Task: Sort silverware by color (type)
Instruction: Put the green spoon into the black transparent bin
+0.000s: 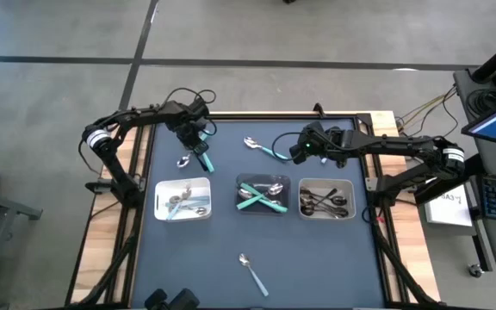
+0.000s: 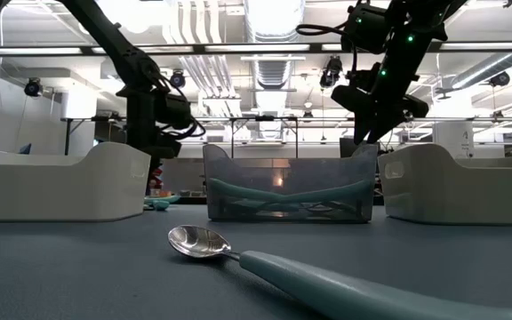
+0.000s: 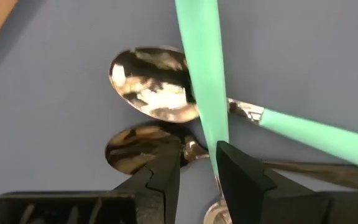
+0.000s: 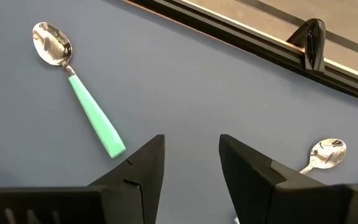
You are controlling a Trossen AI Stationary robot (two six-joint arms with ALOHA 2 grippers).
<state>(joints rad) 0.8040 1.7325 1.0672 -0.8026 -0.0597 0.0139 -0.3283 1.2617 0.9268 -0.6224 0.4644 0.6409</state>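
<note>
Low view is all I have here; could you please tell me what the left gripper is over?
Observer: The left gripper is low over a small heap of spoons, some with teal handles, beyond the left tray.
Operator: Thank you. Is the right gripper carrying anything?
Observer: No, the right gripper is open and empty above bare table, beyond the middle tray.
</note>
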